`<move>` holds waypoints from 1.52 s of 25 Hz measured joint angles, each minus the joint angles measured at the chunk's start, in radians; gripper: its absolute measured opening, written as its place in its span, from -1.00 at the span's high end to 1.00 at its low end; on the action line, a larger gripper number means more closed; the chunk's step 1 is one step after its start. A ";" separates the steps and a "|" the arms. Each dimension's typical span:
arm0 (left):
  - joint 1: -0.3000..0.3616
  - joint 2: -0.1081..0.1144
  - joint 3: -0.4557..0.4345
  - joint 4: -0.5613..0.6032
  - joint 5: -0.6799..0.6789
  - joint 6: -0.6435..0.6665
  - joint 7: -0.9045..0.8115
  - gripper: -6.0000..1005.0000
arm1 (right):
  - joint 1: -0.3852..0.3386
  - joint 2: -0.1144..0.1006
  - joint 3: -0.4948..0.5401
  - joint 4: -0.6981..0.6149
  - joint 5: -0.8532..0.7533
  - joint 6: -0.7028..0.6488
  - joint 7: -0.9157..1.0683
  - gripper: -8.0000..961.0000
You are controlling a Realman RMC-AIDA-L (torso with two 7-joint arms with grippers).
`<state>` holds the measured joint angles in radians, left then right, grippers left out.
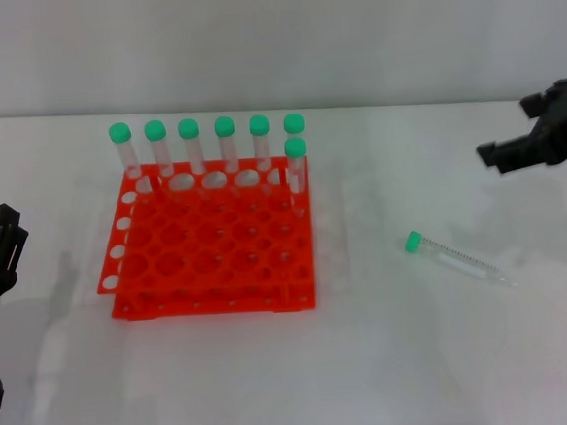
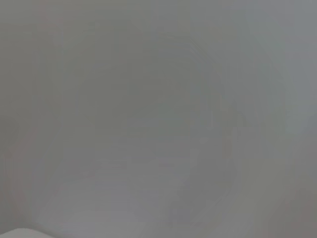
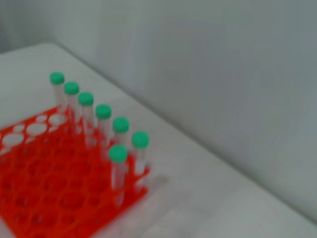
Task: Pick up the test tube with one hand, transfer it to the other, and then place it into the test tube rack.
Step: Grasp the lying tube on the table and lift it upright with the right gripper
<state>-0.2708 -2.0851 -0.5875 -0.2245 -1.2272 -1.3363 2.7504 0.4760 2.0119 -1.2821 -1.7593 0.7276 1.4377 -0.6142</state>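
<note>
The test tube (image 1: 458,260) lies on its side on the white table, right of the rack, with its green cap toward the rack. The orange-red test tube rack (image 1: 208,252) stands left of centre and also shows in the right wrist view (image 3: 54,191). My right gripper (image 1: 503,129) hangs open and empty above the table, beyond and to the right of the lying tube. My left gripper (image 1: 2,247) is at the left edge, left of the rack, holding nothing. The left wrist view shows only blank grey.
Several identical green-capped tubes (image 1: 225,144) stand upright along the rack's far row, one more (image 1: 297,163) just in front at its right end; they show in the right wrist view (image 3: 104,121) too. A grey wall runs behind the table.
</note>
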 joint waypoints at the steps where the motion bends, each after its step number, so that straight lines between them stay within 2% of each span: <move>1: 0.000 0.000 0.000 0.000 0.000 0.000 0.000 -0.74 | 0.026 0.000 -0.018 -0.003 -0.030 0.036 0.026 -0.66; 4: -0.004 0.000 0.000 -0.001 0.000 0.000 0.000 -0.74 | 0.080 0.002 -0.074 0.013 -0.098 0.096 0.088 -0.65; 8: -0.012 0.000 0.000 -0.003 0.000 0.000 0.000 -0.74 | 0.130 0.002 -0.174 0.076 -0.177 0.105 0.158 -0.65; 14: -0.017 0.000 0.000 -0.003 0.020 0.004 0.000 -0.74 | 0.257 0.008 -0.323 0.333 -0.243 0.087 0.204 -0.66; 18: -0.015 -0.001 0.000 -0.002 0.023 0.003 0.000 -0.74 | 0.337 0.010 -0.355 0.490 -0.244 0.046 0.208 -0.61; 23: -0.017 -0.002 0.000 -0.002 0.025 0.005 0.000 -0.74 | 0.407 0.010 -0.365 0.626 -0.263 0.002 0.209 -0.56; 30: -0.016 -0.003 0.000 -0.003 0.025 0.008 -0.007 -0.74 | 0.450 0.013 -0.367 0.744 -0.315 -0.032 0.222 -0.48; 38: -0.018 -0.004 0.000 -0.011 0.025 0.009 -0.009 -0.74 | 0.453 0.015 -0.392 0.789 -0.303 -0.061 0.213 -0.16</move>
<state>-0.2887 -2.0887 -0.5875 -0.2351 -1.2027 -1.3269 2.7416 0.9292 2.0270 -1.6745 -0.9701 0.4242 1.3772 -0.4013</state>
